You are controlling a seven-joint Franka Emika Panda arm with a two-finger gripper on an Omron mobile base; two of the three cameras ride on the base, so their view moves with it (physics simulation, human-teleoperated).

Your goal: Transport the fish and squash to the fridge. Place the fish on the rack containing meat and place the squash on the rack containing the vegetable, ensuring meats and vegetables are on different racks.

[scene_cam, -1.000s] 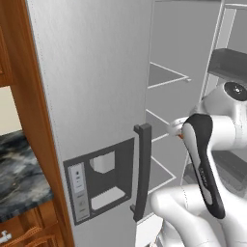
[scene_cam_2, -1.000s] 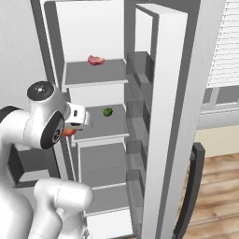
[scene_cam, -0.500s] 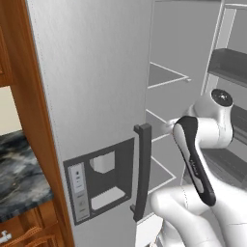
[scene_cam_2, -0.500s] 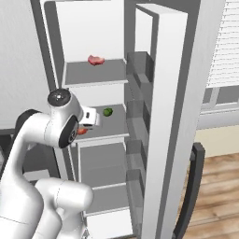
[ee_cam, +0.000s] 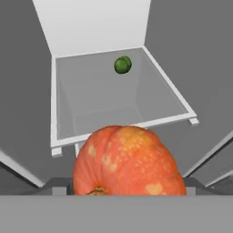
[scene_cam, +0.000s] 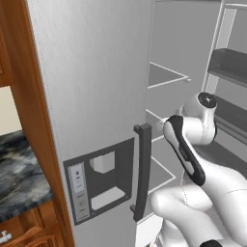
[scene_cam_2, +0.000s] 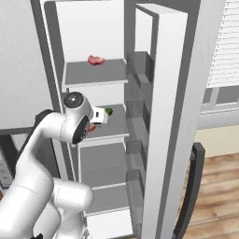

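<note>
The fridge [scene_cam_2: 168, 93] stands open in front of me. My gripper [scene_cam_2: 96, 121] is shut on the squash [ee_cam: 129, 163], a round orange-red ball with pale speckles that fills the lower hand view. In the right base view a sliver of the squash [scene_cam_2: 92, 127] shows under the hand. It hangs just before the front edge of the middle rack [ee_cam: 123, 102], where a small green vegetable [ee_cam: 122, 64] lies near the back. Pink meat [scene_cam_2: 96, 59] rests on the rack above [scene_cam_2: 93, 74]. The fish is out of view.
The fridge's left door [scene_cam: 96, 87], with its dispenser panel [scene_cam: 101, 181] and dark handle [scene_cam: 142, 169], stands close on my left. The open right door [scene_cam_2: 163, 116] with shelf bins is on the right. Lower racks [scene_cam_2: 102, 163] sit below the hand.
My arm has stretched forward and the hand with the squash has moved closer to the middle rack. The green vegetable and the meat have stayed put.
</note>
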